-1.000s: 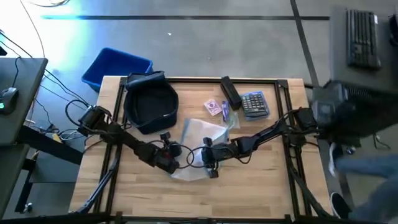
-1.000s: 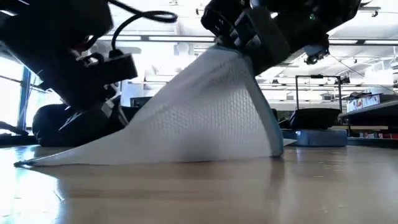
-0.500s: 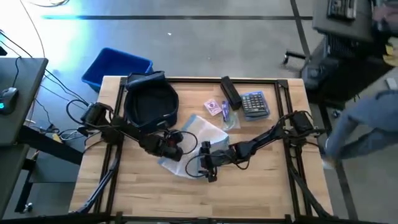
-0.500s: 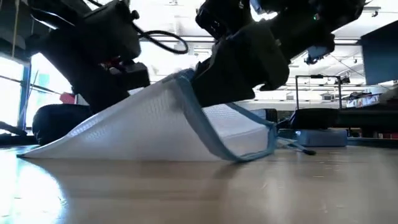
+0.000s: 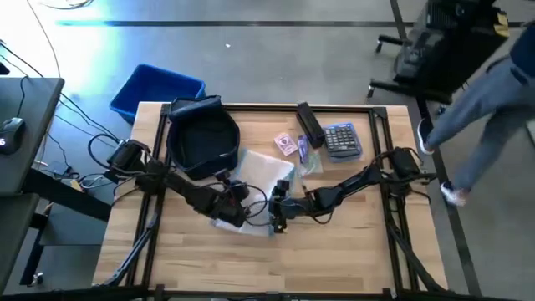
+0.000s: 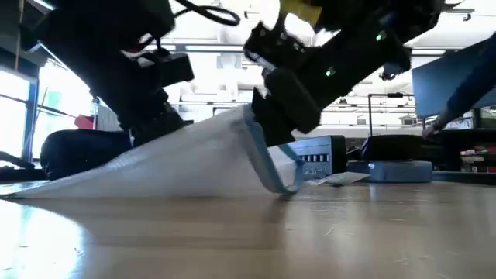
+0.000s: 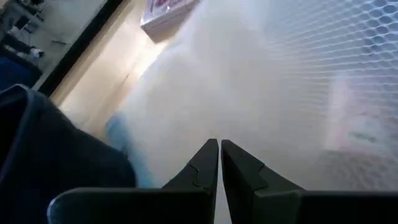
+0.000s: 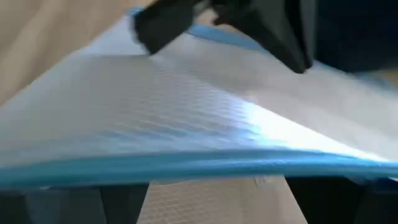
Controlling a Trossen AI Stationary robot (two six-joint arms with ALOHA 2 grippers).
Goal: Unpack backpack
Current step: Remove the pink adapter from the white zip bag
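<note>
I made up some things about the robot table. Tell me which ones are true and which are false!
1. Both pincers are at the clear mesh pouch. True: the left pincer and the right pincer are at its near edge.
2. The pouch lies flat on the table. False: in the low view one blue-trimmed edge is lifted up.
3. The backpack sits on the left part of the table. True.
4. The calculator is inside the backpack. False: it lies on the table, far right of the backpack.
5. The left pincer's fingers are wide open. False: they are shut on the pouch.
</note>
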